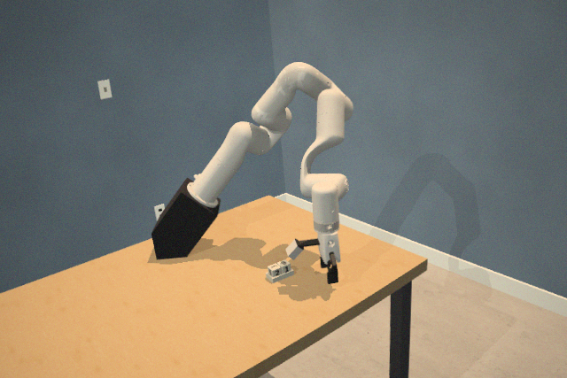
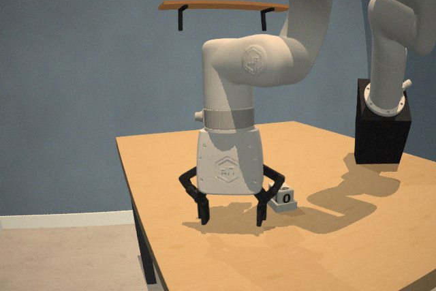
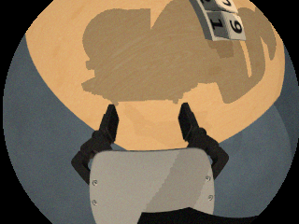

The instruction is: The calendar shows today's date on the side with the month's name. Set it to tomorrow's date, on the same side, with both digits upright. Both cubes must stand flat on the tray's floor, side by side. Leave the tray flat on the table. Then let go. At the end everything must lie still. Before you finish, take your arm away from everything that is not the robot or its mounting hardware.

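The small grey calendar tray [image 1: 277,278] [image 2: 278,207] lies flat on the wooden table [image 1: 137,319] [image 2: 351,245] [image 3: 69,37]. Two white cubes [image 1: 279,267] [image 3: 220,13] stand side by side in it. Toward the top camera they read 2 and 1. In the wrist view the faces next to those read 1 and 6. In the exterior view one cube [image 2: 285,197] shows a 0. My gripper [image 1: 331,274] [image 2: 231,221] [image 3: 148,110] is open and empty. It points straight down with its fingertips just above the table, beside the calendar and clear of it.
The arm's black base block [image 1: 182,227] [image 2: 381,140] stands on the table behind the calendar. The table's edge [image 1: 414,271] [image 2: 123,171] is close to the gripper. A wooden wall shelf [image 2: 221,5] hangs high on the wall.
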`<state>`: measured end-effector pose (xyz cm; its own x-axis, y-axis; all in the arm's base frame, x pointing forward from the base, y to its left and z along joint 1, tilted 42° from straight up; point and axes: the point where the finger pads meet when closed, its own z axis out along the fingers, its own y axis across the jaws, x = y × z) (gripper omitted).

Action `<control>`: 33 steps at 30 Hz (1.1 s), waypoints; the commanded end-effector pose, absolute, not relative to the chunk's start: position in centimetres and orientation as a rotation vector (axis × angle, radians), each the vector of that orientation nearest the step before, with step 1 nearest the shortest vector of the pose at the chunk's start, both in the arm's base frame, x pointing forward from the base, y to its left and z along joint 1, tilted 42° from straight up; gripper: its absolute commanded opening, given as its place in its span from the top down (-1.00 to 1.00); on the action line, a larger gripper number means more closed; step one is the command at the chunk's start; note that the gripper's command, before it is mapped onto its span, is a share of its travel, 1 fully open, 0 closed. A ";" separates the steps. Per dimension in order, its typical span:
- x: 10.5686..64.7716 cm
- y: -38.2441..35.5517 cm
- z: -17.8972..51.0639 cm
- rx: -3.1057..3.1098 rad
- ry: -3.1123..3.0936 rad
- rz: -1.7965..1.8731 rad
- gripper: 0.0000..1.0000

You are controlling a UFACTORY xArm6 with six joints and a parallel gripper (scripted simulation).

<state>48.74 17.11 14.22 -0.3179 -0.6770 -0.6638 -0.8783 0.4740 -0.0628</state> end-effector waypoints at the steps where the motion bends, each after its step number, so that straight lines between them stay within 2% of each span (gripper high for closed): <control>1: 48.5 16.6 15.0 -1.281 2.091 0.410 -1.00; 15: 47.5 15.0 17.1 -1.281 2.091 0.410 -1.00; 33: 47.2 12.6 15.0 -1.024 2.258 0.517 -1.00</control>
